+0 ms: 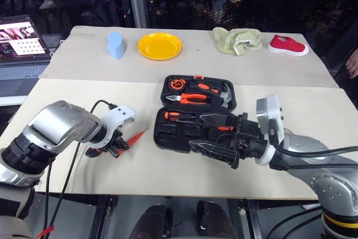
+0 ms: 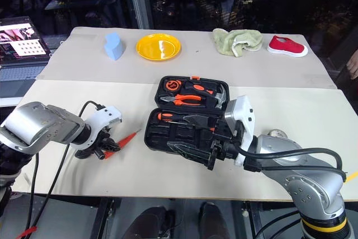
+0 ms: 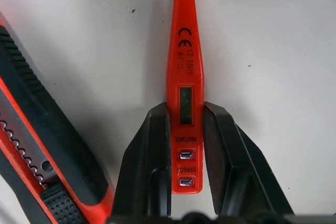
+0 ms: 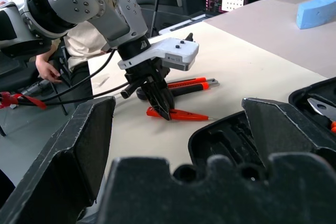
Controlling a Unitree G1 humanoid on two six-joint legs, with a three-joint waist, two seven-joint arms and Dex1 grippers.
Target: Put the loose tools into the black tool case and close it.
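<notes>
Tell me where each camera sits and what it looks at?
Head eyes: look down on the rectangular black moulded-plastic tool case, both arms showing.
Left wrist: looks along the left gripper closed on the slim orange tester screwdriver.
Right wrist: looks past the open right gripper at that same screwdriver and left gripper.

Head stereo pair looking down over beige table (image 1: pixel 84 155), left wrist camera close above slim orange tester screwdriver (image 3: pixel 185 93) (shared with right wrist view, level, farther)

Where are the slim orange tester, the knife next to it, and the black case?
slim orange tester screwdriver (image 3: pixel 185 98), left wrist view, its small display window.
utility knife (image 3: pixel 37 145), left wrist view, black grip.
black tool case (image 1: pixel 168 135), left eye view, near half's left wall.
</notes>
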